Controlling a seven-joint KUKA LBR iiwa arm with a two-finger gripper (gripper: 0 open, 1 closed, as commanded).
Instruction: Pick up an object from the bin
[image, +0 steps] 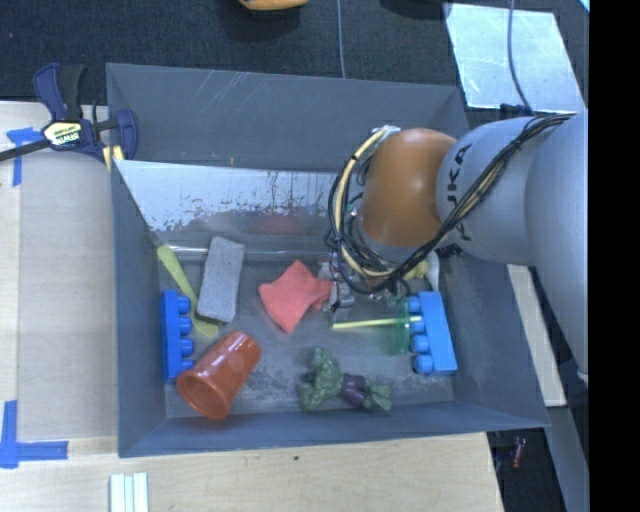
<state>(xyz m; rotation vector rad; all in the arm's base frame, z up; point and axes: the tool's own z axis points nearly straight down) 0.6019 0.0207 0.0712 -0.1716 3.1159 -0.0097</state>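
My gripper (338, 292) reaches down into the middle of the bin, mostly hidden under the orange wrist cover and cables. Its tip sits at the right edge of a red-pink soft cloth-like piece (290, 293). Just right of it lies a green translucent item with a thin yellow-green stick (378, 325), and beyond that a blue toy brick (434, 333). Below, near the front wall, lies a green and purple toy figure (338, 385).
On the left side lie a grey foam block (221, 278), a yellow strip (178, 272), a long blue brick (177, 333) and an orange plastic cup (220, 373) on its side. The arm covers the bin's right back corner.
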